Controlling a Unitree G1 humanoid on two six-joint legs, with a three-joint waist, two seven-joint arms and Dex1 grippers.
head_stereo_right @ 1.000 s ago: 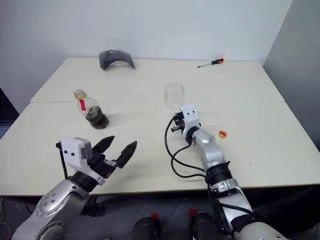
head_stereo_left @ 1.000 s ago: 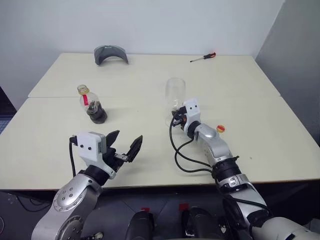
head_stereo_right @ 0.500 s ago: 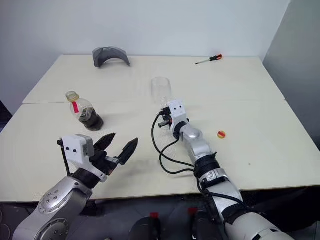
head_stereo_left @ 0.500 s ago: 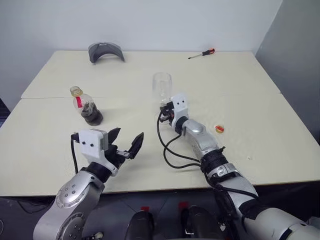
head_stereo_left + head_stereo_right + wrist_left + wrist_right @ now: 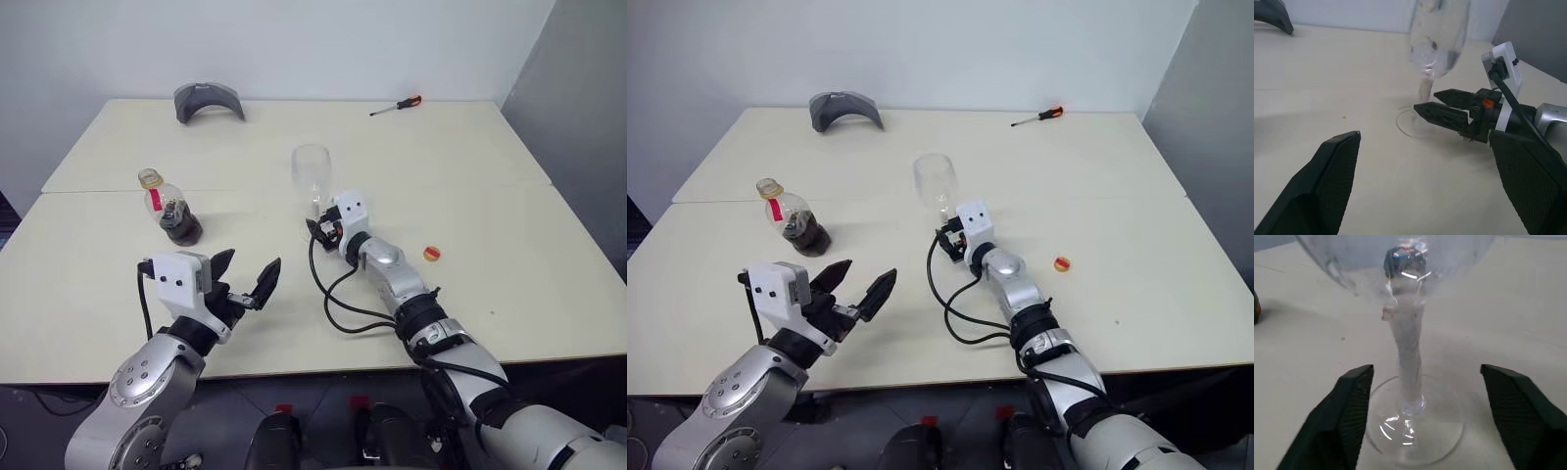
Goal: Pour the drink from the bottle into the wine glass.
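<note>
1. The wine glass [image 5: 312, 180] is seen just above frame centre, standing on the cream table [image 5: 509, 284]; it appears slightly tilted.
2. The right gripper [image 5: 1420, 396] is spread wide, one finger on each side of the stem, with no contact visible.
3. The left gripper [image 5: 247, 279] is held lower left, fingers wide apart, nothing between them.
4. The bottle [image 5: 172, 208] is noted left of centre, uncapped, with the drink [image 5: 182, 227] dark at its base.
5. A small yellow-and-red cap [image 5: 430, 254] lies right of centre.
6. A screwdriver [image 5: 396, 105] and a grey curved object [image 5: 208, 101] lie along the top.
</note>
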